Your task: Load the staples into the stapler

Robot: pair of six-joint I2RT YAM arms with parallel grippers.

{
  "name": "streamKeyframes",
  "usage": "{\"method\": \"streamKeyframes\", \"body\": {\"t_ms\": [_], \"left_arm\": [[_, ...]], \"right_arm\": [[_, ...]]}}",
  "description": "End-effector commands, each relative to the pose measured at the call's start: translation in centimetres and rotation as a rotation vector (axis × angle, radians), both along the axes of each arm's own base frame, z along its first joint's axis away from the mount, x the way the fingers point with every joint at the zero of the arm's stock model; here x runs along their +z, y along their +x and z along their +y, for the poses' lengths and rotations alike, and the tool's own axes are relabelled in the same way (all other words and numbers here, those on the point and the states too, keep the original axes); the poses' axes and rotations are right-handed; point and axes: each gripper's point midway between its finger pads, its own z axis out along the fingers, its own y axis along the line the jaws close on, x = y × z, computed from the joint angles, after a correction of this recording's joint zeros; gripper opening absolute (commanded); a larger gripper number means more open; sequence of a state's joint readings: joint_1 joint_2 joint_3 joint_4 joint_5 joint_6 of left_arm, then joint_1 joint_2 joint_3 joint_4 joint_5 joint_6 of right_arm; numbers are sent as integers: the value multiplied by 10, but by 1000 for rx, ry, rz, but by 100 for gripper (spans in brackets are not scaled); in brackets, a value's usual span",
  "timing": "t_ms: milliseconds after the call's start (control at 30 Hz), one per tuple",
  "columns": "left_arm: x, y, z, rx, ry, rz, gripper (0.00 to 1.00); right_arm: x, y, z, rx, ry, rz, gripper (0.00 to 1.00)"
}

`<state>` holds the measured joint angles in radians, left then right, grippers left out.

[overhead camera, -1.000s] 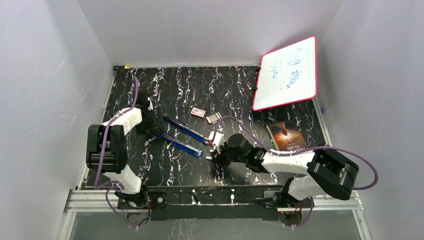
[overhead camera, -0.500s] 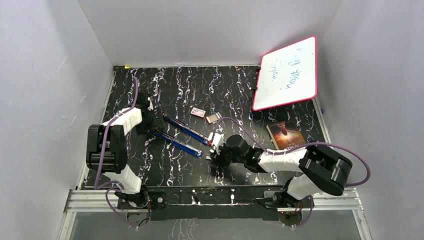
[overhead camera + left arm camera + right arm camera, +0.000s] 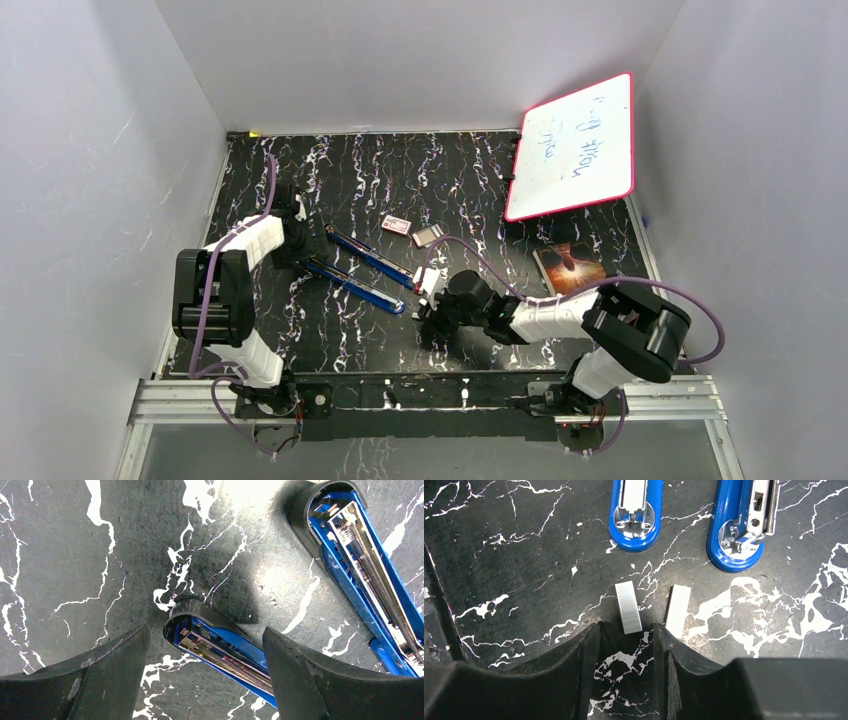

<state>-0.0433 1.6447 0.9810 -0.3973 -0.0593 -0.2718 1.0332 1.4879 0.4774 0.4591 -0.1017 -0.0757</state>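
Two long blue stapler parts lie side by side on the black marbled table, the nearer one (image 3: 355, 286) and the farther one (image 3: 372, 258), with their metal spring tracks facing up. My left gripper (image 3: 297, 254) is open. Its fingers stand on either side of the nearer part's black rear end (image 3: 192, 617), apart from it. The farther part (image 3: 365, 575) lies to the right. My right gripper (image 3: 626, 626) is open and low over the table. One silvery staple strip (image 3: 628, 607) lies just ahead of its fingertips, and a second strip (image 3: 677, 608) lies beside the right finger. The blue front ends (image 3: 634, 510) are beyond them.
A red-and-white box (image 3: 397, 225) and a small grey block (image 3: 427, 236) lie behind the stapler. A book (image 3: 572, 268) lies at the right. A pink-framed whiteboard (image 3: 572, 147) leans at the back right. White walls close in the table.
My right arm has drawn in and its gripper has shifted slightly left towards the stapler's front ends. The left arm and the stapler parts have not moved.
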Motion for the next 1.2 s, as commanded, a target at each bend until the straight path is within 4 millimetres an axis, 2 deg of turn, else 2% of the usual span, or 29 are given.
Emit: {"method": "streamKeyframes", "body": {"t_ms": [0,267,400,567,767,867,933,1067,1167], "left_arm": [[14,6,-1,-9,-3,-33,81],[15,6,-2,-10,-4,-35,81],[15,6,-2,-10,-6,-35,81],[15,6,-2,-10,-6,-36,81],[15,6,-1,-10,-4,-36,81],[15,6,-2,-10,-4,-36,81],[15,6,-2,-10,-4,-34,81],[14,6,-2,-10,-5,-34,81],[14,6,-2,-11,-5,-32,81]], "right_arm": [[6,6,13,23,21,-14,52],[3,5,16,46,7,-4,49],[1,2,13,51,1,3,38],[0,0,10,50,-10,9,28],[7,0,12,58,7,3,15],[23,1,18,72,40,-10,6],[43,3,24,80,78,-32,1],[87,17,37,64,149,-111,0],[108,35,44,35,152,-171,0]]}}
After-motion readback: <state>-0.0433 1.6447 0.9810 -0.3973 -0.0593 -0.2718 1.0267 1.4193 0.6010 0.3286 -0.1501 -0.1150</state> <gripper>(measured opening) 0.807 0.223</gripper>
